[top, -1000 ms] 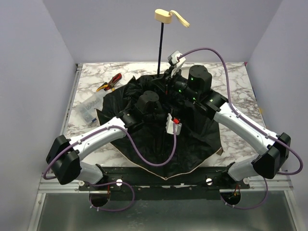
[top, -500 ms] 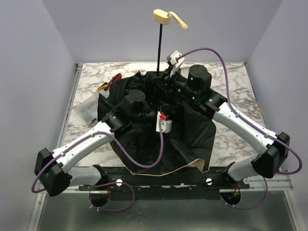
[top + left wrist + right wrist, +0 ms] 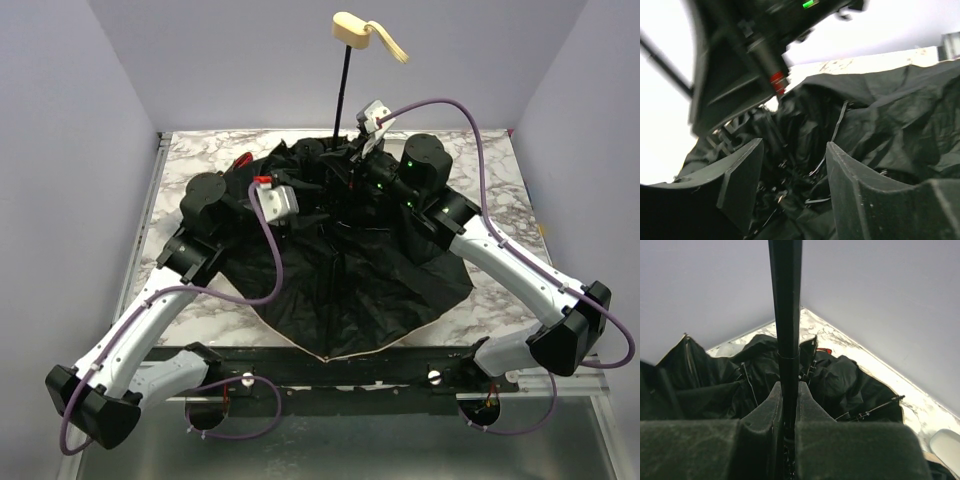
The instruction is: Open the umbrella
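The umbrella lies upside down, its black canopy (image 3: 350, 290) spread over the table with a beige edge at the front. Its thin black shaft (image 3: 345, 95) stands up, leaning slightly right, with the beige handle knob (image 3: 350, 27) and strap at the top. My right gripper (image 3: 347, 158) is shut on the shaft just above the hub; in the right wrist view the shaft (image 3: 785, 300) runs up from between the closed fingers of that gripper (image 3: 788, 390). My left gripper (image 3: 308, 178) hovers left of the hub, open. In its wrist view the gripper (image 3: 795, 155) frames ribs and folded fabric (image 3: 900, 125) without pinching them.
Red-handled pliers (image 3: 243, 160) peek out behind the canopy at the back left of the marble table (image 3: 490, 190). Purple cables loop over both arms. Walls close in at the back and both sides.
My left arm swung left and back toward the hub, and its jaws opened wider. The canopy spread out further. The shaft and handle tipped slightly to the right.
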You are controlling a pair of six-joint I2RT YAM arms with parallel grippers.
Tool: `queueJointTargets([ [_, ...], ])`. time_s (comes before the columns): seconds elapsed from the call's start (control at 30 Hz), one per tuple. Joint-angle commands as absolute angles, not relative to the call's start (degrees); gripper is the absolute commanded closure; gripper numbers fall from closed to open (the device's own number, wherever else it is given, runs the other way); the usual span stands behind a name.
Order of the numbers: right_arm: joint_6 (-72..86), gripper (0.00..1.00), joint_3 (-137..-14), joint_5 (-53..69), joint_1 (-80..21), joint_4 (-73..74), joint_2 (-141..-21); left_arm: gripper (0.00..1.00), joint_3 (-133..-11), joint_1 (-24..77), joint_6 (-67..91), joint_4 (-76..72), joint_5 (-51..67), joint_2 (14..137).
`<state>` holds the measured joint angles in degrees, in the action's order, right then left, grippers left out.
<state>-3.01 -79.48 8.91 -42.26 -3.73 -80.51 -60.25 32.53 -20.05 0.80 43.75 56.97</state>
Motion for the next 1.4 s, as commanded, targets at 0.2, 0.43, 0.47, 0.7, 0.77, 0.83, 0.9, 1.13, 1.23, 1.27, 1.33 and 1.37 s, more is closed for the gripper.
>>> queueJointTargets([
  [0.2, -1.32, 1.0, -78.65, 14.8, -42.09, -8.67, -77.68, 0.53, -65.01, 26.35, -6.26, -3.08, 41.2, 63.63],
  [0.43, -0.12, 1.0, -79.09, 16.64, -42.07, -7.86, -77.88, 0.53, -67.16, 26.45, -4.37, -5.64, 38.44, 66.95],
  [0.47, -0.17, 1.0, -79.18, 16.94, -42.04, -7.88, -77.99, 0.54, -67.59, 26.53, -4.07, -5.86, 38.28, 67.62],
  [0.7, 3.5, 1.0, -79.79, 17.18, -42.01, -8.77, -78.48, 0.65, -69.85, 27.34, -2.71, -6.18, 32.61, 71.17],
  [0.77, 4.16, 1.0, -79.98, 17.23, -42.03, -8.84, -78.54, 0.65, -69.96, 27.35, -1.66, -7.22, 31.47, 71.75],
  [0.83, 4.53, 1.0, -80.15, 17.14, -42.07, -8.72, -78.68, 0.66, -70.05, 27.42, -0.3, -8.51, 30.61, 72.13],
  [0.9, 4.79, 1.0, -80.22, 16.88, -42.05, -8.7, -78.83, 0.68, -70.37, 27.38, 1.34, -9.14, 30.23, 72.57],
  [1.13, 5.35, 1.0, -82.0, 15.41, -42.08, -8.96, -79.26, 0.75, -71.19, 27.52, 0.29, -1.59, 25.91, 75.06],
  [1.23, 4.93, 1.0, -83.67, 14.26, -42.09, -8.71, -79.36, 0.76, -67.62, 27.46, -3.37, -0.09, 24.89, 74.86],
  [1.27, 4.76, 1.0, -84.06, 14.08, -42.09, -8.75, -79.43, 0.76, -65.99, 27.48, -3.79, -0.09, 24.87, 74.75],
  [1.33, 4.84, 1.0, -85.13, 13.67, -42.09, -8.8, -79.78, 0.74, -63.85, 27.51, -4.36, 1.43, 25.11, 74.95],
  [1.37, 4.86, 1.0, -85.71, 13.54, -42.06, -8.81, -80.0, 0.73, -63.1, 27.5, -4.84, 1.66, 25.18, 75.16],
])
